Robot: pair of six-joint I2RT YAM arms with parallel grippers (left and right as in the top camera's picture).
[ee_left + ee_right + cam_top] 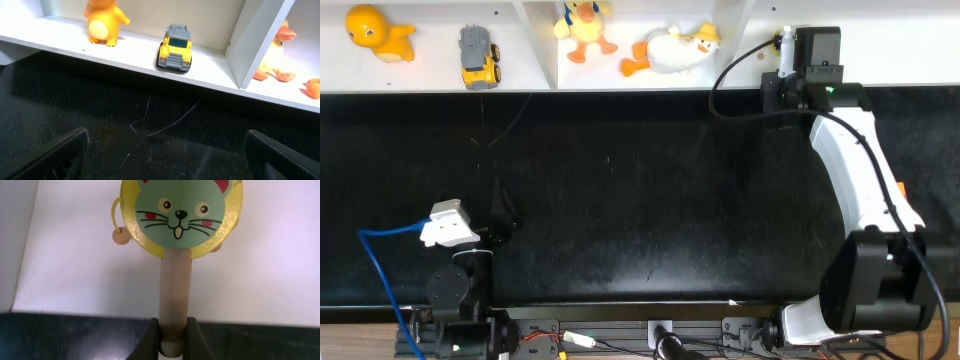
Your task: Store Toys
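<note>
In the right wrist view a wooden rattle drum with a green cat face and yellow rim lies over the white shelf floor; my right gripper is shut on its handle. From above, the right gripper sits at the shelf's right compartment. My left gripper stands open low over the black table, near its base, holding nothing. On the shelf stand an orange-yellow figure, a yellow and grey toy truck, a yellow duck plush and a white duck plush.
The white shelf runs along the table's far edge, split by upright dividers. The black table lies bare between the arms. A blue cable trails from the left arm.
</note>
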